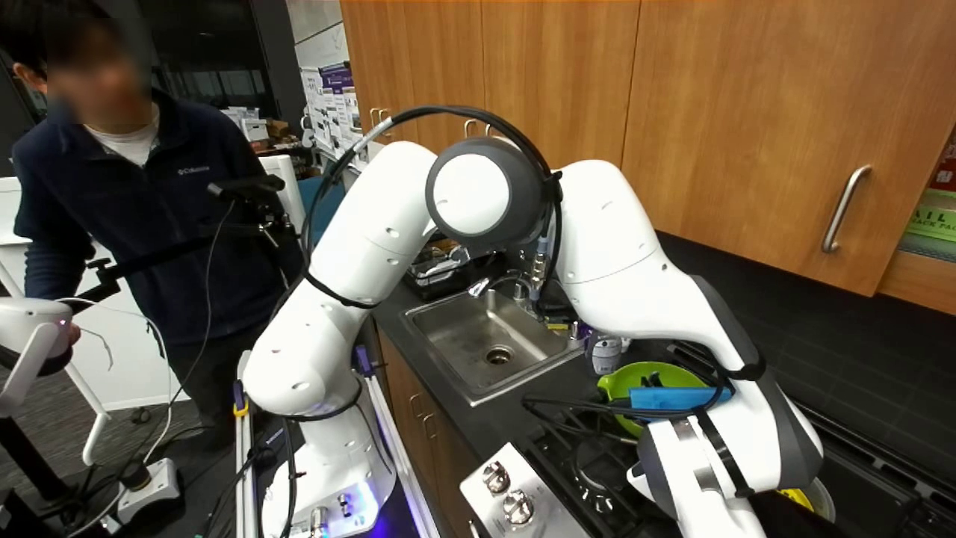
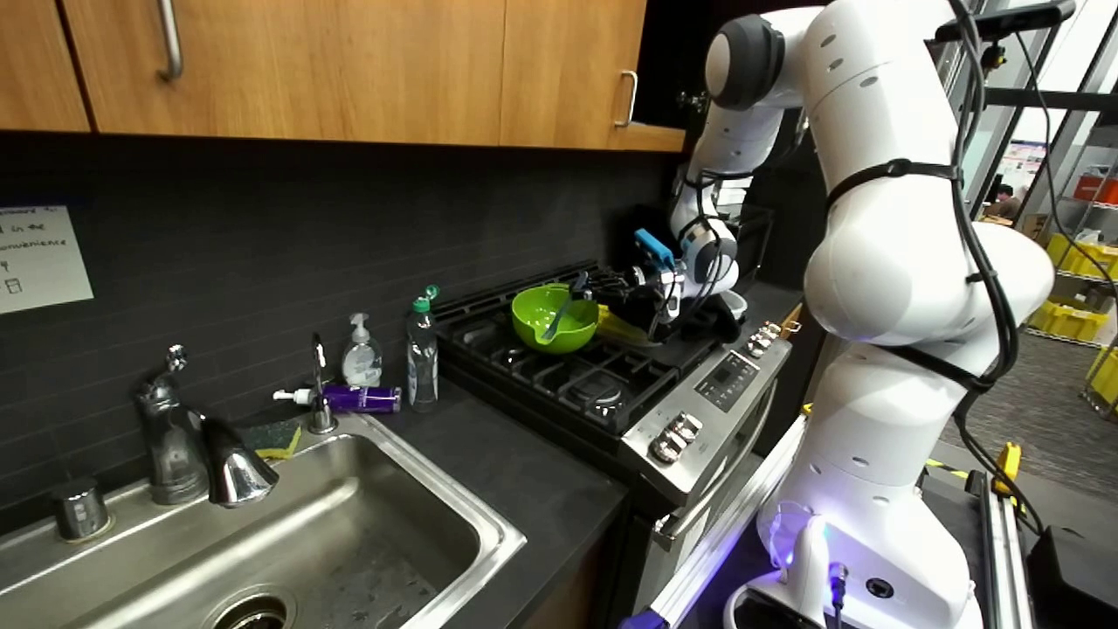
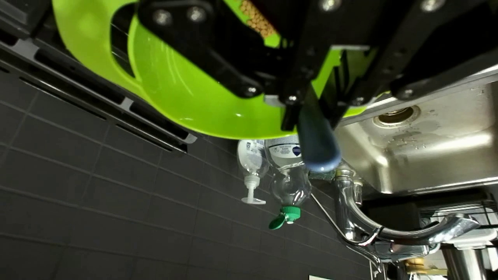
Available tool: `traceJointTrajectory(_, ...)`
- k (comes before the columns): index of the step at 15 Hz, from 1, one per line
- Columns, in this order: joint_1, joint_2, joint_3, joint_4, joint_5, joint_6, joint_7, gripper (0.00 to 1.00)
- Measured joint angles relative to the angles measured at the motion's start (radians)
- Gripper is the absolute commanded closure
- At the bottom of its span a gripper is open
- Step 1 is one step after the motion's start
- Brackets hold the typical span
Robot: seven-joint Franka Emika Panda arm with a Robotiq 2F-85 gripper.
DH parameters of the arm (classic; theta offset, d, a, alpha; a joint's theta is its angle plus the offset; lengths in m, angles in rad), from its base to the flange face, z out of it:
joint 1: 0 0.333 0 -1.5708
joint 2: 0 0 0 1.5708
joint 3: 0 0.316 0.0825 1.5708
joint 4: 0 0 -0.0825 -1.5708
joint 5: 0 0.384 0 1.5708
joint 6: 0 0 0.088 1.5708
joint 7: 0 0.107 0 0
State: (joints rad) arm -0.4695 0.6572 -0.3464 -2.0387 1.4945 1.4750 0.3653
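A light green bowl (image 2: 534, 307) with a handle and spout stands on the stove; it also shows in an exterior view (image 1: 635, 379) and fills much of the wrist view (image 3: 186, 97). Small tan pieces (image 3: 257, 20) lie in it. A utensil with a dark blue handle (image 3: 319, 144) leans in the bowl in an exterior view (image 2: 556, 321); its lower end is hidden in the wrist view. My gripper (image 3: 312, 116) is over the bowl, its fingers closed on either side of that handle. It also shows in an exterior view (image 2: 583, 286).
The black stove grates (image 2: 603, 389) lie under the bowl. A yellow object (image 2: 622, 327) and a white bowl (image 2: 734, 303) are near the wrist. A clear green-capped bottle (image 2: 423, 354), a soap pump (image 2: 362, 356) and the sink (image 1: 485, 329) are beside the stove. Cabinets (image 2: 349, 70) hang above.
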Motion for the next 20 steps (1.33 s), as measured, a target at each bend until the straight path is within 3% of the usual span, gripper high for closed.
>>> traceJointTrajectory(20,-0.040,0.032,-0.031,0.024,0.000,-0.001,0.009,0.95)
